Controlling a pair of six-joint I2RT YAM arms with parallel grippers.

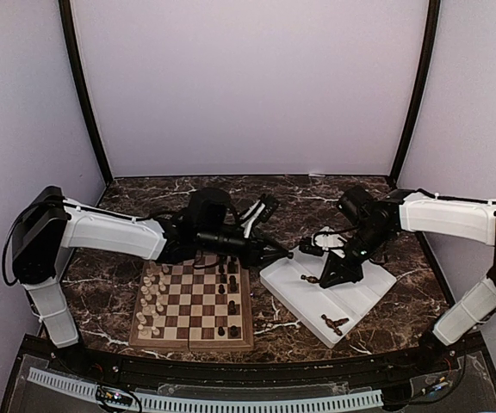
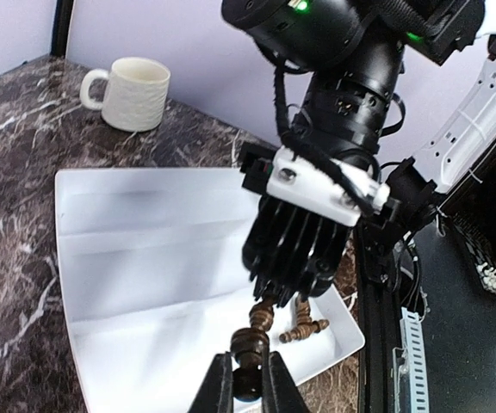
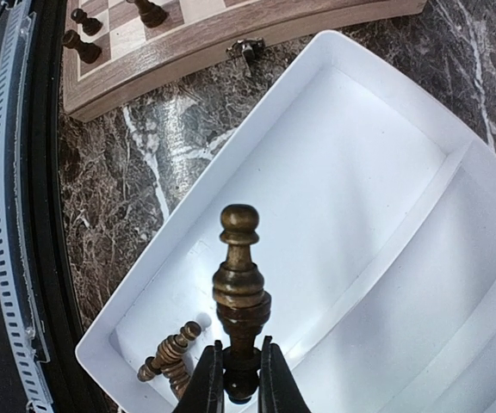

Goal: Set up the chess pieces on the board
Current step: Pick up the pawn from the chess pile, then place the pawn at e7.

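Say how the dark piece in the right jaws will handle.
This dark brown turned wooden chess piece looks tall and slim, so probably tips easily. Round-bodied, it likely rolls once toppled, like the pieces lying in the white plastic tray.

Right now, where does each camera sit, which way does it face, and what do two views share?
Top external: above and behind, facing down on the board and white tray; left arm and right arm show.
Left wrist: over the tray, facing the mug and right arm; left gripper pinches a dark piece.
Right wrist: above the tray, facing down; right gripper pinches a second dark piece.
Shared: both wrist views show loose pieces in the tray.
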